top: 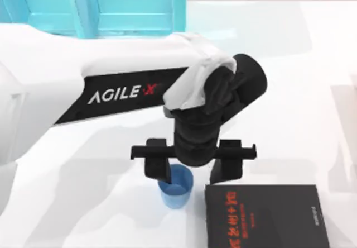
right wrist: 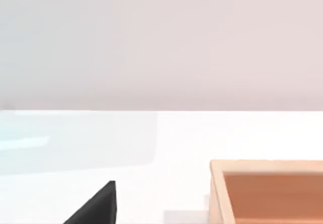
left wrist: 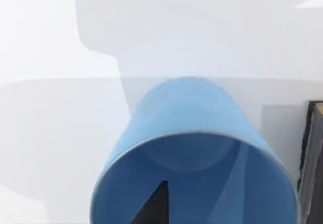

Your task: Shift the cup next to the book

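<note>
the left arm reaches in from the left of the top view, and its big white body hides a lot of the table (top: 312, 63). the left gripper (top: 192, 172) hangs low in the middle of the frame with its two black fingers (top: 158, 167) spread wide apart, so the jaws are open. one finger sits over the rim of the cup (top: 177, 187) and covers part of it. the cup (small and light blue) stands upright on the table, just beside the left edge of the book (top: 265, 217), with a thin gap between them. the book is cut off by the bottom edge of the frame.

in the left wrist view the cup (left wrist: 192, 148) is very close and its near rim is cut off. a thin strip of the book (left wrist: 314, 158) shows at the right edge.

in the right wrist view a wooden box (right wrist: 267, 191) is cut off at the lower right corner, and a black fingertip (right wrist: 98, 206) of the right gripper pokes in at the bottom, too little to tell if it is open.

a see-through blue shelf (top: 111, 5) sits at the upper left of the top view, cut off by the top edge.
</note>
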### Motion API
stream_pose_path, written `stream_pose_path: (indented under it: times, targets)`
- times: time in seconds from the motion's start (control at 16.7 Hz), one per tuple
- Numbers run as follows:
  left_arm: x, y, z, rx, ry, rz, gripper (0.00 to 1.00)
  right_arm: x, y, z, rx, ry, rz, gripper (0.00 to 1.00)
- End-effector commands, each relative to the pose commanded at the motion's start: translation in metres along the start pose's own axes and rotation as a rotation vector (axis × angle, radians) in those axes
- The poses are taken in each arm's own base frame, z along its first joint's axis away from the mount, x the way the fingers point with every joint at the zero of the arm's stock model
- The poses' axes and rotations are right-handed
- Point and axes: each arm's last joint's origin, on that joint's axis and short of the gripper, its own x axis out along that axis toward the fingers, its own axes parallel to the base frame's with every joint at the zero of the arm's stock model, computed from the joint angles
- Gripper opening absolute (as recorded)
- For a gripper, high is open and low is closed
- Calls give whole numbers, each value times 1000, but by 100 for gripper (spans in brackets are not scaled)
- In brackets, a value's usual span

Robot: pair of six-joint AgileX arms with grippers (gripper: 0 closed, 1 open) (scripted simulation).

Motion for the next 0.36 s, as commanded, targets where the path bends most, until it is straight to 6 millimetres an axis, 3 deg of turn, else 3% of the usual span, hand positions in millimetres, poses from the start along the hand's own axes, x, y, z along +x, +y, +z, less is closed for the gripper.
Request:
stream_pose_path:
  times: [0.36]
  targets:
    - [0,0,0,0,0,0,100,0,0,0,0,0,0,100]
